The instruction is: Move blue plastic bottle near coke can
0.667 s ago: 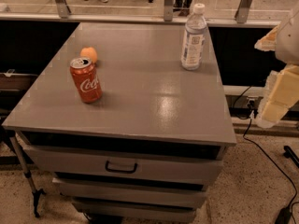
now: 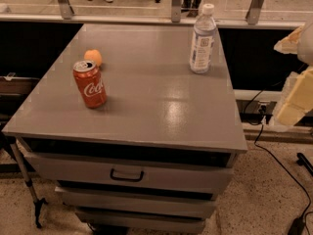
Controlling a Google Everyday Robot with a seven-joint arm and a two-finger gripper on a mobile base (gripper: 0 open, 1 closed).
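Observation:
The blue plastic bottle [image 2: 202, 39] stands upright at the far right of the grey cabinet top [image 2: 146, 97], clear with a white cap and a white-and-blue label. The coke can [image 2: 90, 83], red with white script and a silver top, stands upright at the left. My gripper [image 2: 295, 99] shows as pale blurred parts at the right edge of the camera view, off the side of the cabinet, to the right of and nearer than the bottle, touching nothing.
A small round orange fruit [image 2: 93, 57] lies just behind the can. The cabinet has drawers with a dark handle [image 2: 126, 176] below. A black cable [image 2: 288, 170] runs over the floor at the right. A glass wall with metal posts [image 2: 176, 4] is behind.
The gripper parts at the right edge sit slightly further right. Bottle, can and orange have not moved.

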